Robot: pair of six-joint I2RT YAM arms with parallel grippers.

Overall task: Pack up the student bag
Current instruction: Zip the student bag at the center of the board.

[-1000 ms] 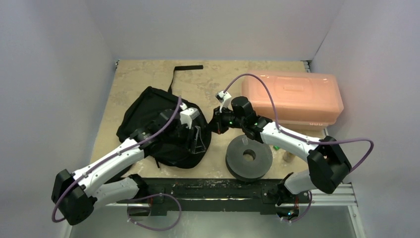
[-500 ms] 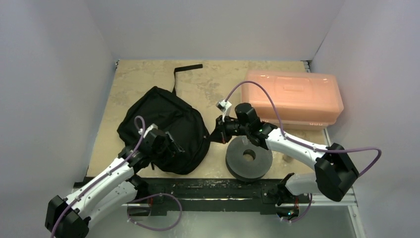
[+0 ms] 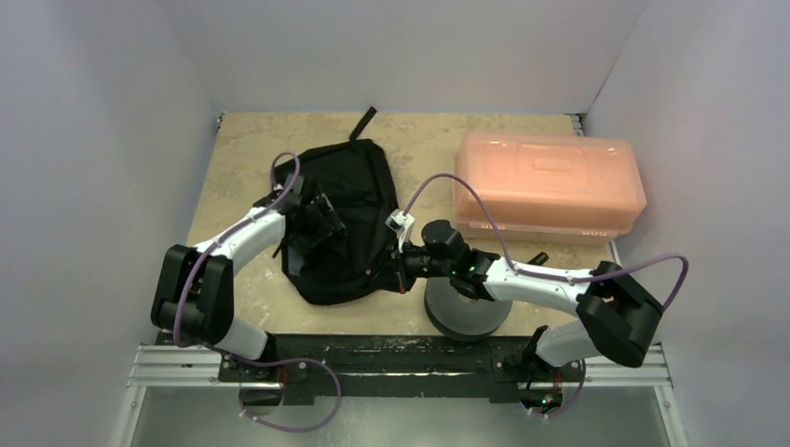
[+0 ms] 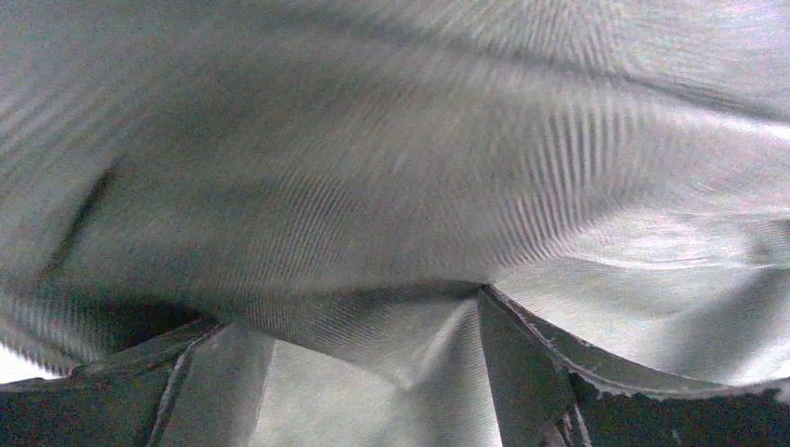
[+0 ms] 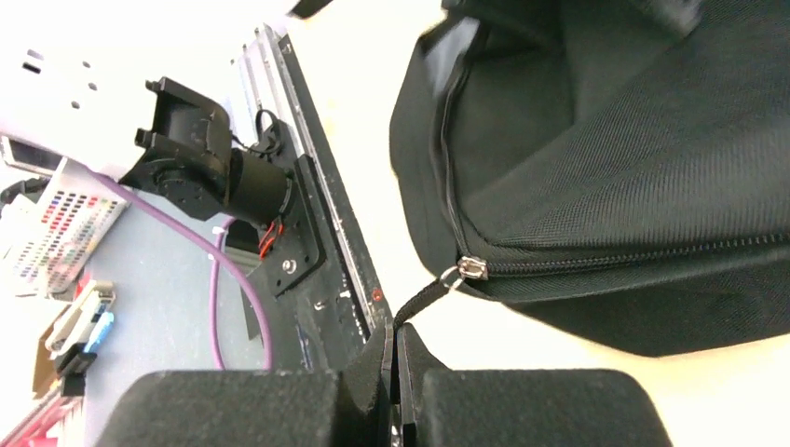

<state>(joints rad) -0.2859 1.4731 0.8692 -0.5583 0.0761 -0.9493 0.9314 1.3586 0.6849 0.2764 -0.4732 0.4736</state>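
Right pincer (image 5: 393, 358) clamped on zip pull (image 5: 421, 298) of student bag (image 3: 359, 186), left pincer (image 3: 326, 219) atop it, grip hidden

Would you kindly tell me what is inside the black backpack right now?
Through the unzipped gap, the backpack shows only dark fabric; no contents are visible. The right end effector pinches the zipper pull strap. Deeper inside is covered by fabric.

Beige mottled table (image 3: 233, 177) in view; a black backpack (image 3: 359, 186) slumps on it left of centre, one strap (image 3: 363, 122) trailing toward the back edge; an orange lidded box (image 3: 545, 182) sits back right; a dark grey spool (image 3: 466, 317) lies near the front edge, beside the backpack.
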